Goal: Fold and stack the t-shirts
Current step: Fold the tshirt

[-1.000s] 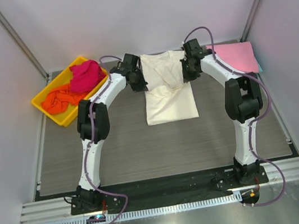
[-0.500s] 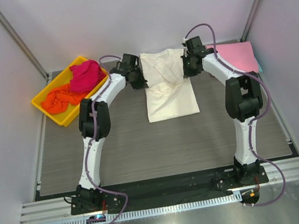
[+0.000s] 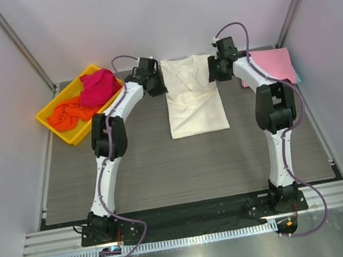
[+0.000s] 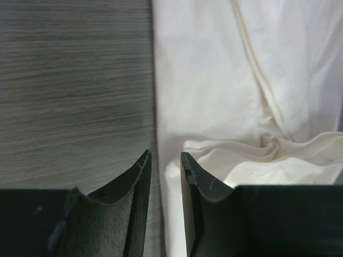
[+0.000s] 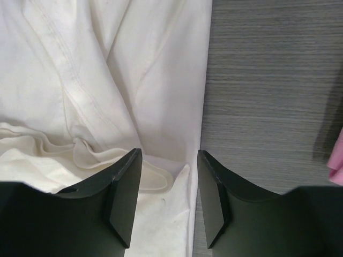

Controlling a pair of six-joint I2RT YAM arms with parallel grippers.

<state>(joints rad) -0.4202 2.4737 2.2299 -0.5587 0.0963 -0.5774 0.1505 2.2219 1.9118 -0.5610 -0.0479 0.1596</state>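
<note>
The cream-white t-shirt (image 3: 195, 102) lies on the grey table at the far middle, its lower part flat and its upper part rumpled in folds. My left gripper (image 3: 159, 86) is at the shirt's left edge; in the left wrist view (image 4: 166, 158) its jaws stand a little apart over the cloth edge (image 4: 214, 80) and bare table. My right gripper (image 3: 215, 73) is at the shirt's right edge, open (image 5: 170, 155) above the cloth (image 5: 134, 64), holding nothing. A folded pink t-shirt (image 3: 269, 66) lies at the far right.
A yellow tray (image 3: 48, 117) at the far left holds a magenta shirt (image 3: 98, 86) and an orange shirt (image 3: 68, 113). The pink shirt's edge shows in the right wrist view (image 5: 336, 160). The back wall stands just behind the grippers.
Both grippers have moved toward the far edge, and the cream shirt has slid that way with them. Its upper part is still rumpled in folds.
</note>
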